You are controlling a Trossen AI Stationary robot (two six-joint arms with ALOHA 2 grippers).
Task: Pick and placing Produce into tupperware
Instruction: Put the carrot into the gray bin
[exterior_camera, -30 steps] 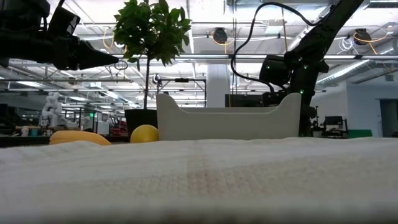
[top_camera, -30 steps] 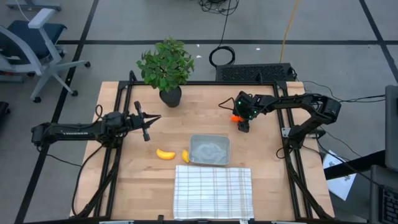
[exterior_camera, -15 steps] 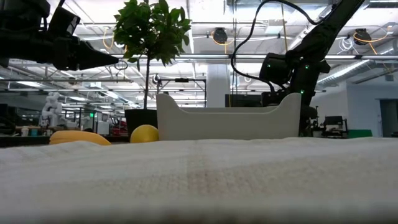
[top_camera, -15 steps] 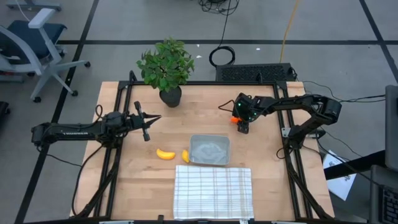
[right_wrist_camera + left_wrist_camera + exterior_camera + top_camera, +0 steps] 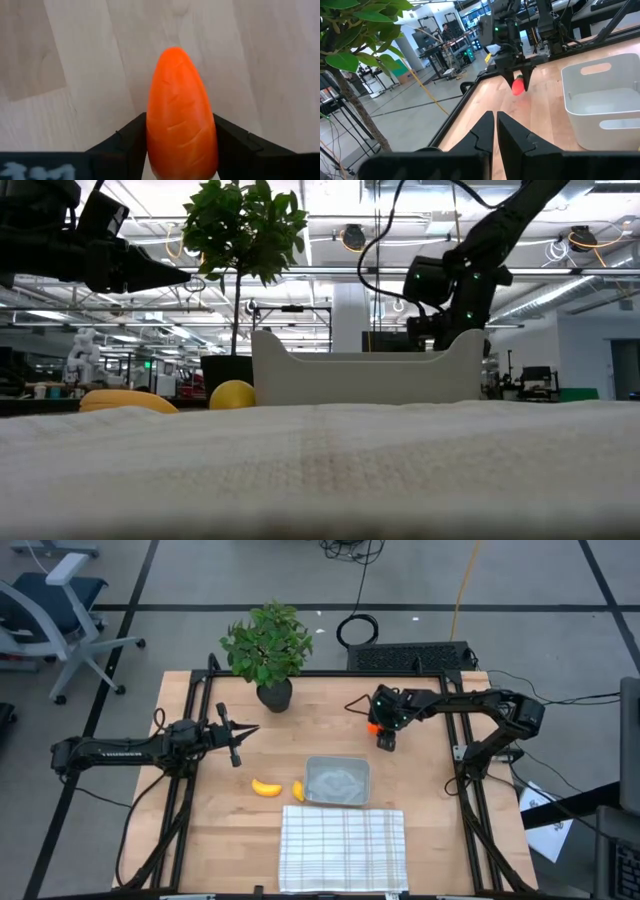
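The right arm reaches in from the desk's right edge, elbow bent, its wrist pointing down over the back right part of the desk [image 5: 200,830]. The right tool [image 5: 384,739] is clamped on the carrot [image 5: 181,117], whose orange body sits upright between the two dark fingers [image 5: 239,145], tip toward the wood. The left arm lies stretched along the left side, the left tool [image 5: 236,745] closed and empty, hanging over the desk toward the back left.

Compared with a second ago, the right tool has narrowed onto the carrot and shifted slightly toward the back edge and the left, and from table height it now sits higher.

The tupperware [image 5: 337,781] stands near the desk's middle, toward the front. The banana [image 5: 265,787] and the lemon piece [image 5: 298,790] lie just beside its left wall, and the checked cloth [image 5: 343,848] lies at the front edge.
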